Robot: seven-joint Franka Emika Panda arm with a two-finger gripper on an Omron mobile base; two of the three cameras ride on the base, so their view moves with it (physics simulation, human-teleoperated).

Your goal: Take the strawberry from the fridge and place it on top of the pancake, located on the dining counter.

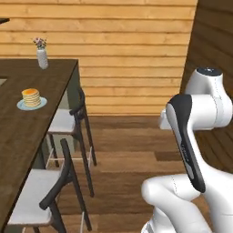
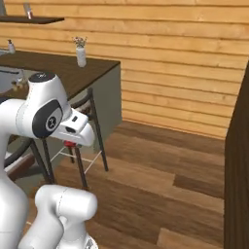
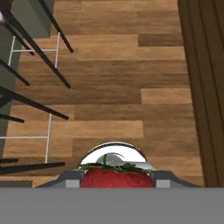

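In the hand view the red strawberry [image 3: 116, 179] with its green leaves sits at the bottom, and my gripper [image 3: 116, 181] is shut on it, one grey fingertip on each side. From the right base view a bit of that strawberry [image 2: 71, 144] peeks out red under my white hand, which hangs over the wooden floor beside the stools. A pancake [image 1: 31, 97] stack rests on a light blue plate [image 1: 21, 106] on the dark brown dining counter [image 1: 27, 132], well to the left of my arm. The fridge is out of view.
Dark-framed stools [image 1: 59, 182] with pale seats line the counter's near side, their legs [image 3: 39, 52] showing below my hand. A white vase [image 1: 42, 58] with flowers stands at the counter's far end. A dark wood panel [image 2: 238, 160] rises at the right. Open floor [image 2: 160, 175] lies ahead.
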